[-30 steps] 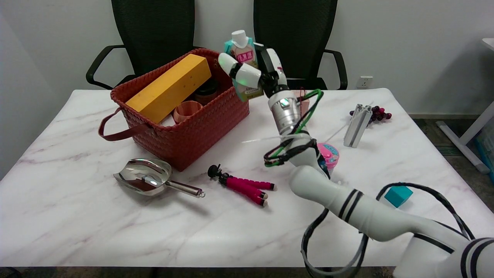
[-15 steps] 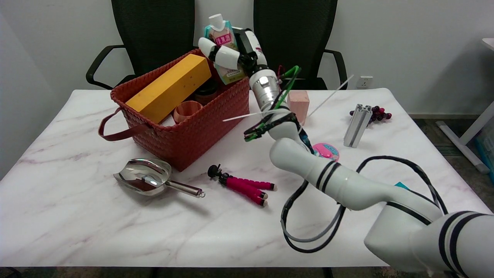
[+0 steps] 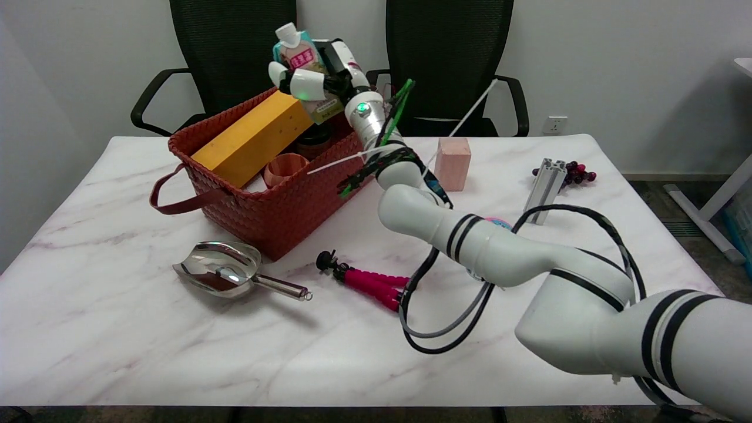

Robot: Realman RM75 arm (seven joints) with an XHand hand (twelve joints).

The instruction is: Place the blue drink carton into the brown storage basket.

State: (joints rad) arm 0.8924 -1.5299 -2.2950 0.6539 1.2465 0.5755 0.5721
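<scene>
While a scoop point(image 3: 218, 272) and pink tripod point(image 3: 367, 281) lie twd the table's point(image 3: 117, 352) near edge, the right arm reaches across to the far-left corner, its hand point(image 3: 314, 79) clasping the carton point(image 3: 303, 63) upright in the air above the basket's point(image 3: 282, 205) far rim. Inside, a yellow box point(image 3: 254, 134) leans along the left side, w/ a copper cup point(image 3: 284, 167) and a dark jar point(image 3: 314, 136) beside it. Likely best: carry the carton a touch further over the free far-right pocket, lower it straight, clear of box and rim, and open the fingers only once the base rests. A pink block point(image 3: 453, 163) stands near the far edge.
</scene>
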